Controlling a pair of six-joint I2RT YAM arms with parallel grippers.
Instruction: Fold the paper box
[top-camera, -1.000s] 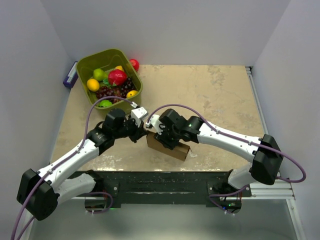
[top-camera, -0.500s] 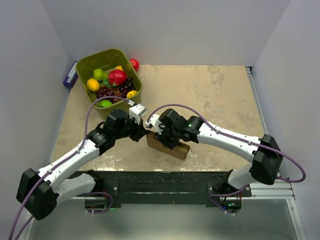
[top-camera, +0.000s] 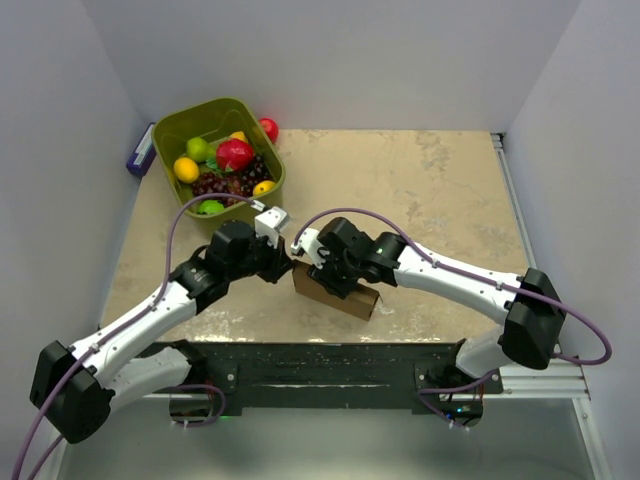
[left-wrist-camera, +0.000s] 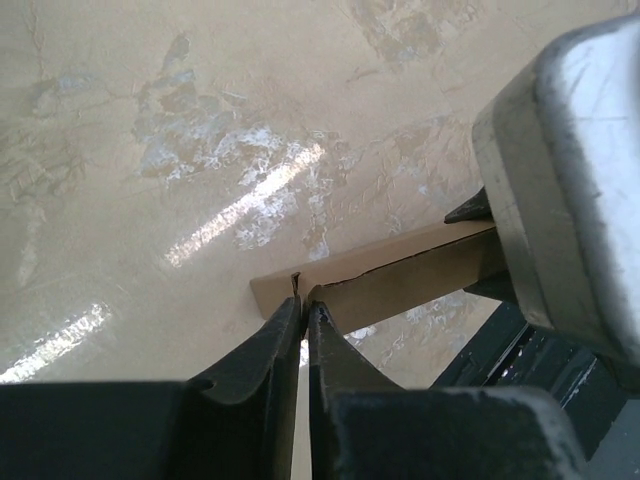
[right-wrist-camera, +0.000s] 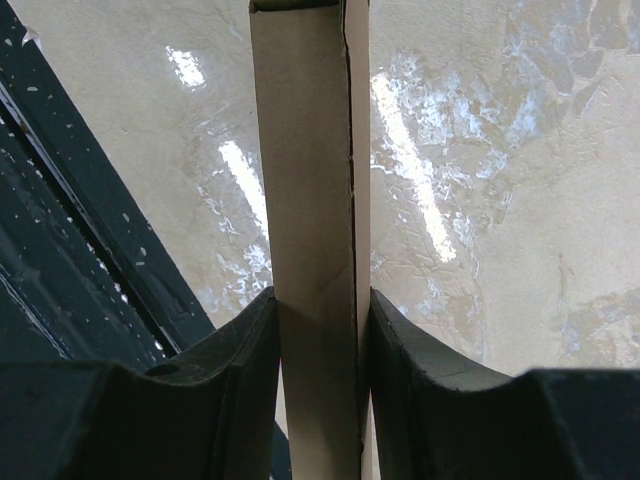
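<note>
The paper box (top-camera: 347, 298) is a flat brown cardboard piece held in the air near the table's front edge. My right gripper (top-camera: 322, 278) is shut on it, and in the right wrist view the paper box (right-wrist-camera: 312, 200) runs upright between the two fingers of the right gripper (right-wrist-camera: 318, 300). My left gripper (top-camera: 291, 263) comes in from the left at the box's left end. In the left wrist view the left gripper (left-wrist-camera: 303, 304) is shut to a thin slit, its tips touching the edge of the paper box (left-wrist-camera: 400, 270) at a small notch.
An olive-green bin (top-camera: 279, 180) with several fruits stands at the back left. A red ball (top-camera: 268, 128) lies behind it and a purple item (top-camera: 139, 156) to its left. The dark front rail (top-camera: 330, 362) runs just below the box.
The left wrist has shifted slightly left and back while its tips stay at the box's end. The box and the right arm have not moved.
</note>
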